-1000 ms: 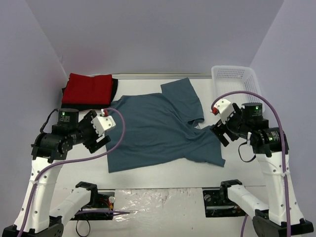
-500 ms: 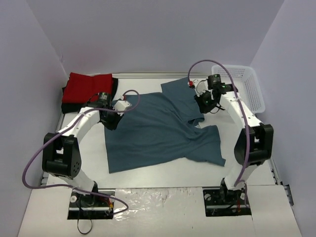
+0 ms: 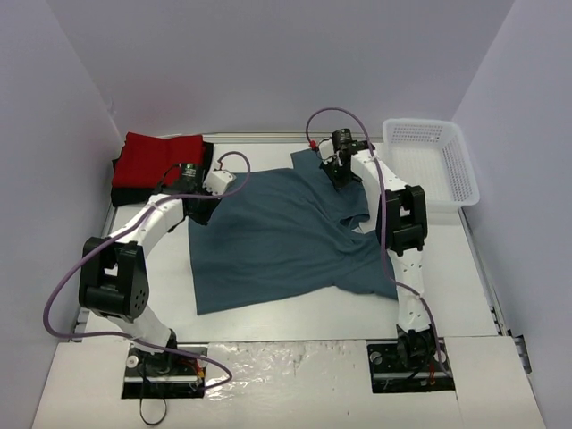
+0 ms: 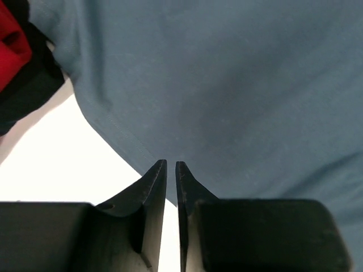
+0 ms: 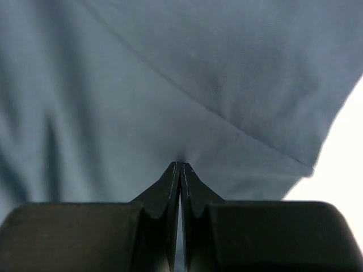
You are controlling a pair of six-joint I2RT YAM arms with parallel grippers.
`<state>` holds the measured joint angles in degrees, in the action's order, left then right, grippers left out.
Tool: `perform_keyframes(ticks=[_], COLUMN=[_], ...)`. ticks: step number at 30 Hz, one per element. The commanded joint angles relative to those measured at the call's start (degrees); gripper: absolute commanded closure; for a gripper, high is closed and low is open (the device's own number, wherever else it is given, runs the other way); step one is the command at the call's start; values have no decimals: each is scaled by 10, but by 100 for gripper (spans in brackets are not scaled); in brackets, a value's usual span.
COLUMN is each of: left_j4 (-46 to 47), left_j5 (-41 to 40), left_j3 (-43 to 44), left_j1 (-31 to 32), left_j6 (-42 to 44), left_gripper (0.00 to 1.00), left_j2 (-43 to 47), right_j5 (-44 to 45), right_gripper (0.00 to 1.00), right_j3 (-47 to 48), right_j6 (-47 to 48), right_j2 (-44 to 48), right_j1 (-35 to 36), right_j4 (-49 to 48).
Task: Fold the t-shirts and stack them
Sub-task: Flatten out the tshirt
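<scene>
The teal t-shirt [image 3: 286, 232] lies spread across the middle of the table, one sleeve folded over at its right. My left gripper [image 3: 204, 198] is at its far left corner. In the left wrist view the left gripper [image 4: 171, 163] is nearly closed, only a thin slit showing, with its tips on the hem of the teal cloth [image 4: 227, 85]; whether cloth is pinched I cannot tell. My right gripper [image 3: 340, 174] is on the far sleeve. The wrist view shows the right gripper [image 5: 181, 164] shut, and the teal cloth [image 5: 142, 85] puckers at its tips. The red t-shirt [image 3: 161, 159] lies folded on the black t-shirt [image 3: 207, 159] at the far left.
A white lattice basket [image 3: 429, 125] stands at the far right corner. Purple walls close in the table on three sides. Red cloth [image 4: 11, 42] and black cloth [image 4: 28, 90] lie just left of my left gripper. Bare white table [image 3: 438, 259] shows to the right of the shirt.
Both arms have reached from the near sides out to the shirt's far edge and both grippers have closed there. The right gripper moved left along the far sleeve.
</scene>
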<state>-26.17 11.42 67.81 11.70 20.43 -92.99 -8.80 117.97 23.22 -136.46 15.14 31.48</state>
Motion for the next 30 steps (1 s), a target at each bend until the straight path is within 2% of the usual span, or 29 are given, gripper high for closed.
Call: perform_keyframes(ticks=[1,4,7,8,11,12,15,22,30], left_j4=[19,20,26,29,35,37,38,47,52], left_j5=[-19,-19,-29,-34,-48,-54,-70,-109,-138], left_j3=[5,5,3,3,3,4,7,13,21], left_j1=[5,5,5,5,5,5,5,5,5], left_j6=[-6,-7,-9,-11,-14,-15,-15,-28,-33], left_gripper=[87,82,73,67,59,52,45,38,36], left_j2=[11,15,19,20,22,23,18,8,-6], right_j5=[54,77,90,110,142,152,154,186,222], right_gripper=[100,100,100,100,100,100,100,100,100], right_j3=[44,60,75,86,102,107,107,108,116], right_j6=[-21,-27,-41,-46,-57,-58,-56,-56,-49], right_j2=[-26,-52,-80,-86,-112,-116,-125,-139,-147], right_j1=[1,-4,-19,-23,-45,-55,-67,-86,-90], right_j4=[21,21,20,21,21,21,20,19,16])
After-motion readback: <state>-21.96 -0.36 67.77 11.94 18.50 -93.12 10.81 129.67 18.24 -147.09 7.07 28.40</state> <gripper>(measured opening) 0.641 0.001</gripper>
